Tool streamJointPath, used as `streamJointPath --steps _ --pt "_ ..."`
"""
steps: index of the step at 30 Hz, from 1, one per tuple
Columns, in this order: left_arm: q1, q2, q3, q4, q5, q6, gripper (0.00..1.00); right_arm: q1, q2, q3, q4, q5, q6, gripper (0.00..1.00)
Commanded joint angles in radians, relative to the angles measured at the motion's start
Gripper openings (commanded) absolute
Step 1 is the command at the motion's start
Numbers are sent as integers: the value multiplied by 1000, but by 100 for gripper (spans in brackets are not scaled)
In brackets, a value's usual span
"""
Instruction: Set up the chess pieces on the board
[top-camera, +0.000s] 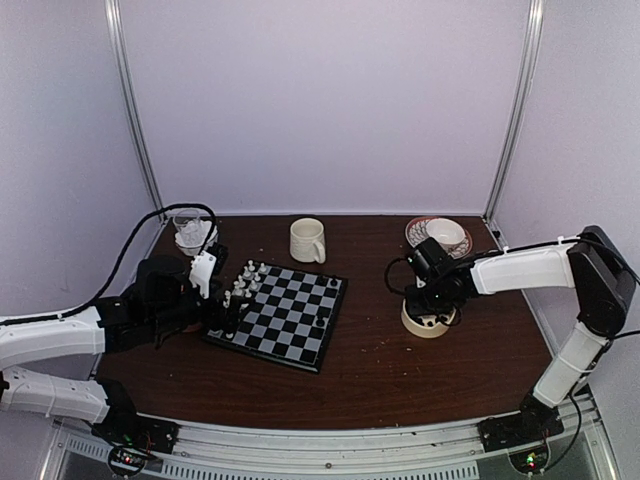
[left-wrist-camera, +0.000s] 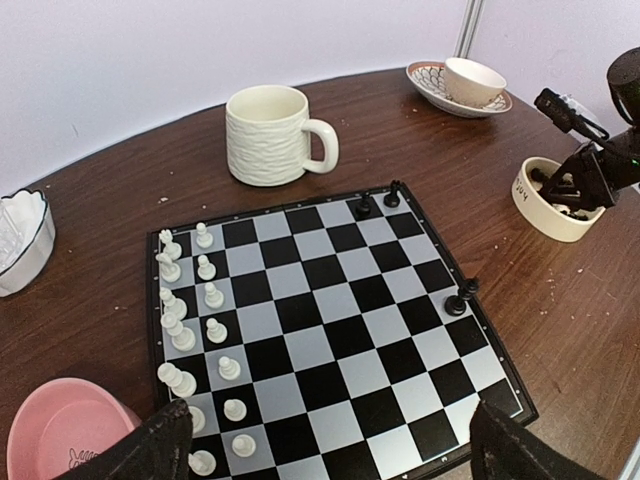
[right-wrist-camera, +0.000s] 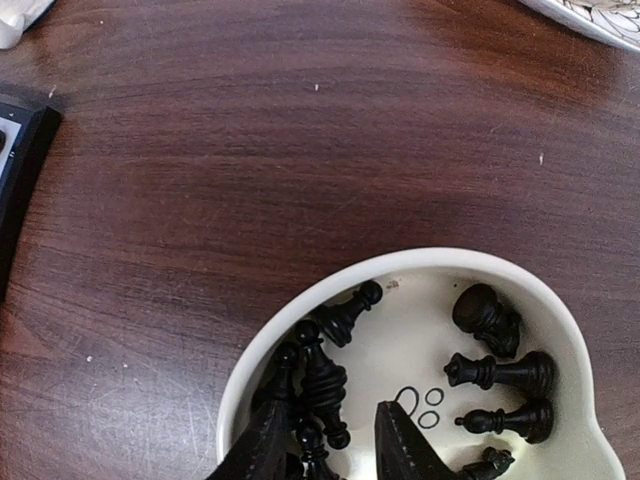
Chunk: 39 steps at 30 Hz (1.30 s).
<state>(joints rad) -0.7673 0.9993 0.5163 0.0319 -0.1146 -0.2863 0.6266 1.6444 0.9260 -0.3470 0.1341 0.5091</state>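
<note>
**White side about set, black barely begun**

The white pieces (left-wrist-camera: 213, 330) stand in two files along one edge of the board (left-wrist-camera: 330, 330) on the bench (left-wrist-camera: 570, 340). Only three black pieces (left-wrist-camera: 461, 297) are placed. The rest lie in the cream bowl (right-wrist-camera: 300, 310), where the right hand (right-wrist-camera: 332, 420) straddles one, grip unclear. The left hand (left-wrist-camera: 330, 440) hovers wide open and empty.

Top camera overlooks the whole desk (top-camera: 400, 380) from behind; left wrist looks rightward across the board (left-wrist-camera: 330, 300); right wrist looks from close above the cream bowl (right-wrist-camera: 450, 257) all share.
</note>
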Motion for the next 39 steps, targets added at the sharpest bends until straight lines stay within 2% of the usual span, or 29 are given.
streamJointPath --steps 1,19,28,33,39 --pt "3 -4 27 14 1 9 97 -9 36 25 -1 1 13 33" --pt "3 -7 32 3 10 7 96 -30 86 29 17 -37 34 29" --pt "4 -12 23 16 12 8 96 -33 -63 -55 75 32 32 20" --pt "4 -7 27 13 22 7 96 -34 -130 -88 102 29 23 20" --pt "3 -6 30 10 25 9 96 -33 -119 -80 98 16 19 21"
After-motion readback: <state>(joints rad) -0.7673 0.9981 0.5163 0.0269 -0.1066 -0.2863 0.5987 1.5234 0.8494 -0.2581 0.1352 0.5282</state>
